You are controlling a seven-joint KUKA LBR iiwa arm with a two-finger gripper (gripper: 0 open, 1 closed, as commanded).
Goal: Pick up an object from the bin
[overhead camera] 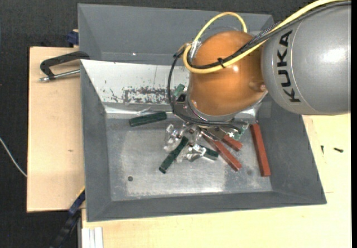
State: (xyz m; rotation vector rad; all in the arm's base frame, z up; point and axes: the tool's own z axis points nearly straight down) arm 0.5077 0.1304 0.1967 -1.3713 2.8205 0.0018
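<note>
arm [312, 62]: comes in from the right of the frame; reaches down into the centre of the bin [134, 168]
orange cover [223, 74]: sits on the wrist, centre-right of the frame; hides the floor of the bin right under it; yellow cable [212, 23] loops over its top
end effector [187, 143]: low in the bin, just below the lower left edge of the orange cover; metal parts in among a small heap of sticks at frame centre
end effector state: cannot tell if spread or pressed together; metal parts and sticks overlap too much
slanted green stick [170, 158]: dark green, thin; runs from lower left up to the right; upper end is in at the metal parts of the end effector, lower end lies on bare bin floor; nearest thing to the end effector; gripped or not, cannot tell
second green stick [148, 120]: dark green; lies nearly level, just upper left of the end effector, at the foot of the back wall; apart from the slanted one
short red sticks [230, 157]: red-brown; heaped just right of the end effector, slanting down to the right; upper ends under the cover
long red stick [260, 151]: lies alone near the right wall, nearly upright in the frame; apart from the heap
bin floor, left half: bare metal; one dark speck [130, 179] at lower left
</note>
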